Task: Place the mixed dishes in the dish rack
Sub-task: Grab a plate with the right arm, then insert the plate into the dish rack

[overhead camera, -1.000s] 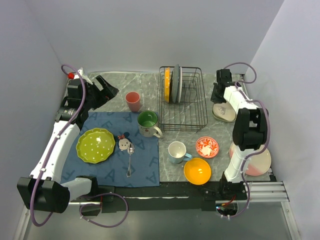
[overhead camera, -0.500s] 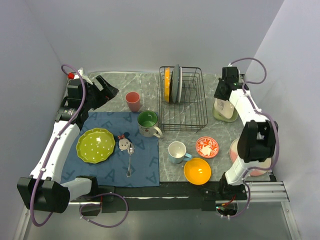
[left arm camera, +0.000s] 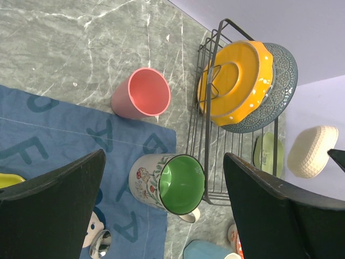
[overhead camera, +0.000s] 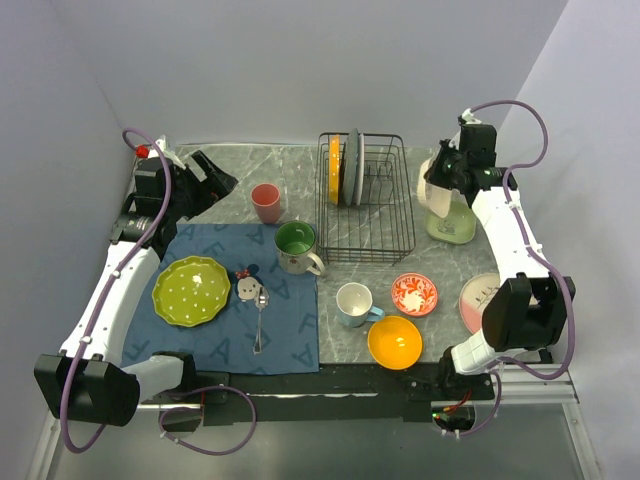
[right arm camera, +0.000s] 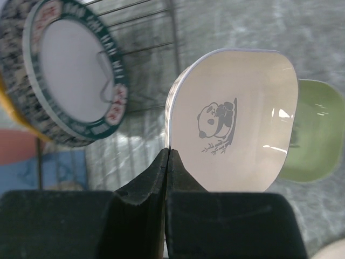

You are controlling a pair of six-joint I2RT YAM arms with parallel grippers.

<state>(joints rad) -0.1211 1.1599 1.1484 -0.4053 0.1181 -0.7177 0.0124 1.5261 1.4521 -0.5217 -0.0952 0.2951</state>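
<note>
My right gripper (overhead camera: 441, 186) is shut on the rim of a cream bowl (right arm camera: 237, 124) with a panda print inside. It holds the bowl (overhead camera: 433, 178) tilted in the air just right of the black wire dish rack (overhead camera: 368, 205). A green bowl (overhead camera: 452, 223) sits on the table below it. An orange plate (overhead camera: 334, 170) and a grey plate (overhead camera: 352, 165) stand in the rack's left slots. My left gripper (left arm camera: 167, 216) is open and empty at the far left, above the blue mat. A pink cup (overhead camera: 265, 201), a green-lined mug (overhead camera: 296, 245) and a lime-green plate (overhead camera: 191, 290) lie left of the rack.
A blue-and-white mug (overhead camera: 353, 303), a red-patterned dish (overhead camera: 414, 294), an orange bowl (overhead camera: 394, 341) and a pink plate (overhead camera: 480, 302) sit in front of the rack. A spoon (overhead camera: 260, 312) lies on the blue cloth mat (overhead camera: 230, 335).
My right gripper has lifted the cream bowl off the green bowl and raised it beside the rack. The left arm has not moved.
</note>
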